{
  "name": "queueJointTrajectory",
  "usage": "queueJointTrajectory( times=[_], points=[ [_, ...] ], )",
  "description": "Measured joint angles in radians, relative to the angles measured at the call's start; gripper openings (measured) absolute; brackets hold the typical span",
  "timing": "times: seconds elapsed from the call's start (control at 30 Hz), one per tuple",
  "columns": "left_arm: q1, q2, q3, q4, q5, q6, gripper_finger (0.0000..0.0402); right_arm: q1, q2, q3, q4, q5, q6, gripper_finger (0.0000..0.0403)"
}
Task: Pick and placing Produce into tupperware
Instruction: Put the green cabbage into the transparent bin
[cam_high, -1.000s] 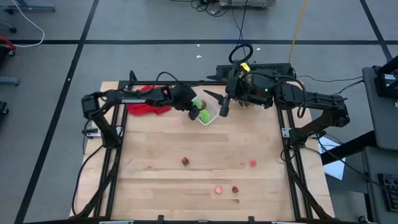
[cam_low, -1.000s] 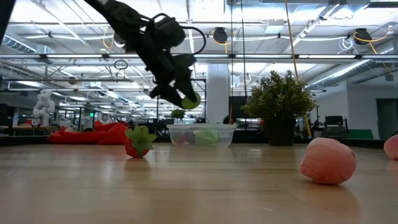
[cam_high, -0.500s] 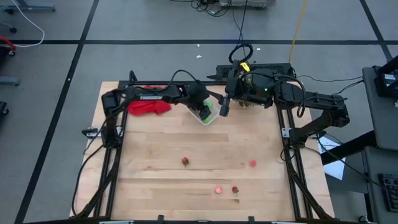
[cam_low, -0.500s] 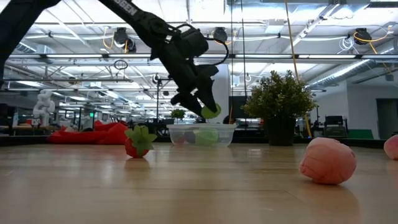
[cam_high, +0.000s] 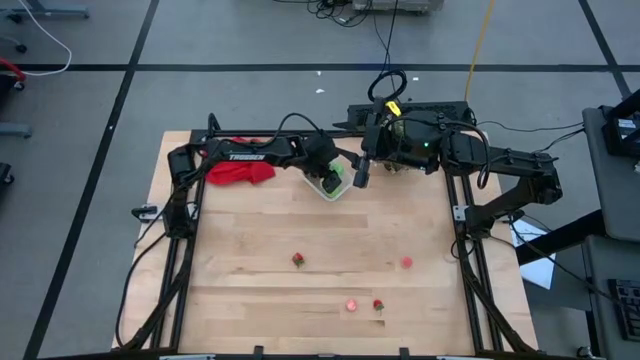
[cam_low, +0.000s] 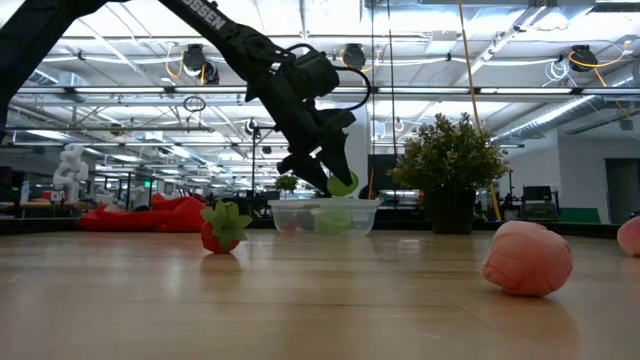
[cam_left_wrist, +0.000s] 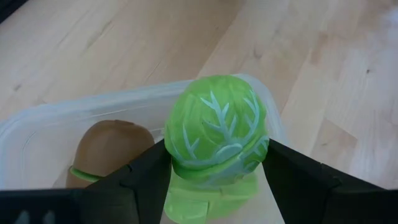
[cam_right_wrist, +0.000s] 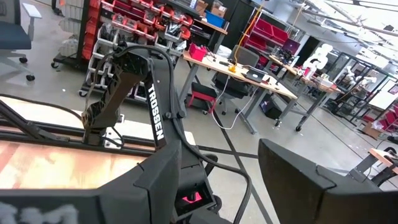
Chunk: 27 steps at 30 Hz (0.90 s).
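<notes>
Left gripper hangs over the clear container at the far side of the table; its fingers are closed on a green lettuce head, held just above the container's rim; a brown toy lies inside the container, another green piece beneath the lettuce; right gripper waits high above the table, fingers parted and holding nothing; red cloth lies near the container under the left arm; a strawberry, a pink piece, another pink piece and a small red piece sit well apart on the near half of the table; potted plant stands at the far edge.
</notes>
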Motion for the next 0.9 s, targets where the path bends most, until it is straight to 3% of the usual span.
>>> queueJointTrajectory(
  times=[0.9],
  points=[
    [0.008, 0.0, -0.001, 0.017, 0.0, -0.002, 0.0241, 0.0, 0.0, 0.0, 0.001, -0.001, 0.0, 0.0205]
  ],
)
